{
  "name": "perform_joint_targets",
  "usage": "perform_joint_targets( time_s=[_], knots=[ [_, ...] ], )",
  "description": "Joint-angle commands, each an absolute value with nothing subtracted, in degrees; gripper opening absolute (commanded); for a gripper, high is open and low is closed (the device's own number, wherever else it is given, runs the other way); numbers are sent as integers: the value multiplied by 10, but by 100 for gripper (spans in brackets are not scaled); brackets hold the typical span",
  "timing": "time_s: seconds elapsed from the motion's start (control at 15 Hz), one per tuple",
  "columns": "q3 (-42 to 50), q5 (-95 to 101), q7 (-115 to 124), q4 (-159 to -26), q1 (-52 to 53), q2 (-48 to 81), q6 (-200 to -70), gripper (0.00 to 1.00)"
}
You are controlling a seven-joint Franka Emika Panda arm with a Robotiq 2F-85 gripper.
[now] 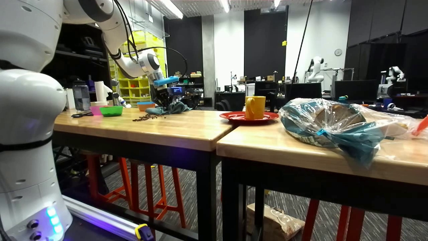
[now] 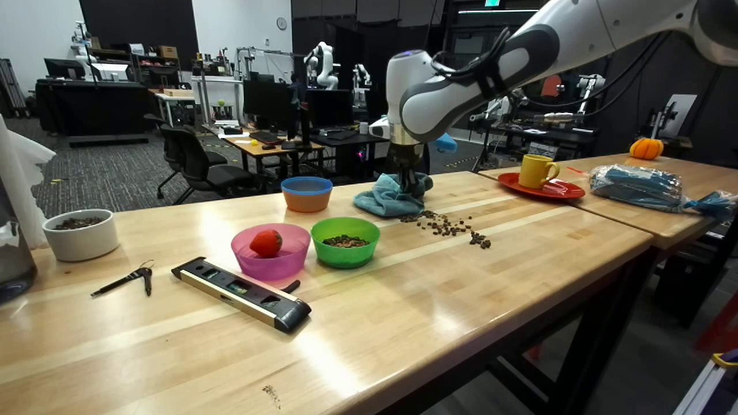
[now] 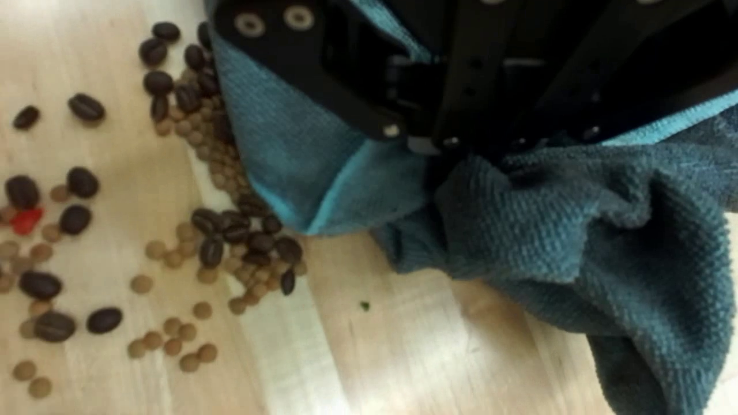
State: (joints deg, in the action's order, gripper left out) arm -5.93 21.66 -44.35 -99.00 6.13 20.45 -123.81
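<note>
Straight below the gripper (image 3: pixel 501 141), and bunched up about it, is the teal cloth (image 3: pixel 536 213), touching the fingers. Their tips are lost among dark folds, yet the slant of the linkages and the gathered fabric suggest they are closed on a pinch of it. Crumpled as it is, the cloth has no clear long axis: per the wrist view, a flat folded part spreads left of the fingers, its corner pointing down the frame, while a loose, rolled tail runs to their lower right. Just left of the fingers there, dark beans (image 3: pixel 235 226) and tan lentils (image 3: pixel 222 167) lie heaped against the folded edge, some touching it, so the cloth stands between fingers and heap with no gap. Farther left the pieces thin out around a red scrap (image 3: pixel 26 220). Seen in an exterior view, the whole scatter (image 2: pixel 445 226) forms a rough strip, its long axis running from the cloth out to the lower right of the fingers. Left of the fingers, near the cloth, stand an orange bowl (image 2: pixel 307 200) and a green bowl (image 2: pixel 346 256); beyond is a pink bowl (image 2: pixel 274 266) holding a strawberry (image 2: pixel 267 243). Well apart, right of the fingers, a red plate (image 2: pixel 562 191) bears a yellow mug (image 2: pixel 536 172), and past it lies a plastic-wrapped bag (image 2: pixel 637 185)
</note>
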Motion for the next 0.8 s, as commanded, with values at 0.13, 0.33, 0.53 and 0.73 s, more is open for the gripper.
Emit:
perform_joint_targets(
  time_s=[0.13, 0.33, 0.53, 0.73],
  knots=[
    [-57, 216, -461, -1118, 39, 141, -1265, 2],
    [-55, 216, -468, -1158, 33, 113, -1279, 2],
    [-54, 214, -472, -1198, 29, 85, -1291, 2],
    [-52, 216, -470, -1238, 28, 60, -1305, 2]
  ],
)
